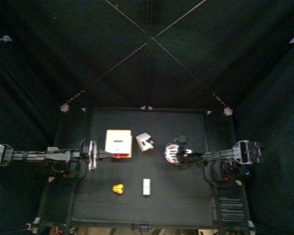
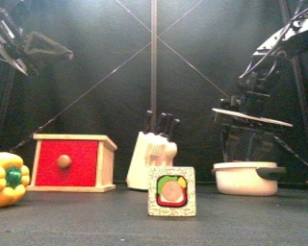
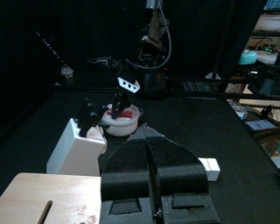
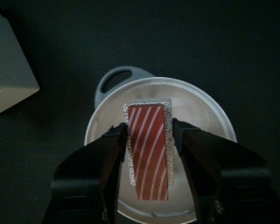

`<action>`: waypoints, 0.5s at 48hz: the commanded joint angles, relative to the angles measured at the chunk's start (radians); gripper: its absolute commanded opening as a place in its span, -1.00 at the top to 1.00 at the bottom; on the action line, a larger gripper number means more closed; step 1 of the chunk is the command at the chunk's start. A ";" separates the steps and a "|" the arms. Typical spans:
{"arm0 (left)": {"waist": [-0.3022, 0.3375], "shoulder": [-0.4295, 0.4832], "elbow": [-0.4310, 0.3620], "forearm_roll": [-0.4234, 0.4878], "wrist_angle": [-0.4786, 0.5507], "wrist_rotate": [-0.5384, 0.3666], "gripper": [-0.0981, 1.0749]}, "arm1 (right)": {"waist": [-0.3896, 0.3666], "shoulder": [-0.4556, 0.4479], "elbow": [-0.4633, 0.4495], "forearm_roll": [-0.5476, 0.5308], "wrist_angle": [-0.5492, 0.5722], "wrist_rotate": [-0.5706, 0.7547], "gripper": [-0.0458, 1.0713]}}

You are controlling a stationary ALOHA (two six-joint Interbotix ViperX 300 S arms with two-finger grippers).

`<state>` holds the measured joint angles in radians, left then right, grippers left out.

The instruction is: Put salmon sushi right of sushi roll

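My right gripper (image 4: 150,131) is open around the salmon sushi (image 4: 150,149), a red piece with white stripes. The sushi lies inside the white pot (image 4: 206,109). In the top view this gripper (image 1: 178,151) is over the pot at the table's right. The sushi roll (image 2: 172,190) is a small white piece with a mostly red ring and orange centre. It stands on edge at the front middle and looks like a thin white bar from above (image 1: 147,186). My left gripper (image 3: 152,166) is shut and empty, resting at the left (image 1: 93,155).
A red-fronted drawer box (image 2: 74,161) and a white knife block (image 2: 153,154) stand in the middle. A yellow pepper (image 2: 5,179) lies at the front left. The pot (image 2: 246,178) stands at the right. Bare table lies right of the sushi roll.
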<state>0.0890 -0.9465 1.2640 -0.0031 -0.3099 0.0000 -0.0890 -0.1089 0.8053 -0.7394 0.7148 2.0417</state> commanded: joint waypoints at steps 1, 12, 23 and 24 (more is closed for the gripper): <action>0.002 0.005 -0.012 0.002 -0.003 0.000 0.88 | 0.000 -0.038 -0.011 0.002 0.002 0.002 -0.31; 0.002 0.005 -0.012 0.000 -0.003 0.000 0.88 | 0.017 -0.110 -0.034 0.006 0.002 0.002 -0.31; 0.002 0.005 -0.012 0.000 -0.003 0.000 0.88 | 0.083 -0.181 -0.041 0.012 0.037 0.002 -0.31; 0.002 0.005 -0.012 0.000 -0.003 0.000 0.88 | 0.092 -0.187 -0.041 0.014 0.041 0.002 -0.31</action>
<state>0.0874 -0.9465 1.2640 -0.0031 -0.3099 0.0000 -0.0261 -0.2500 0.7854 -0.7286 0.7424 2.0417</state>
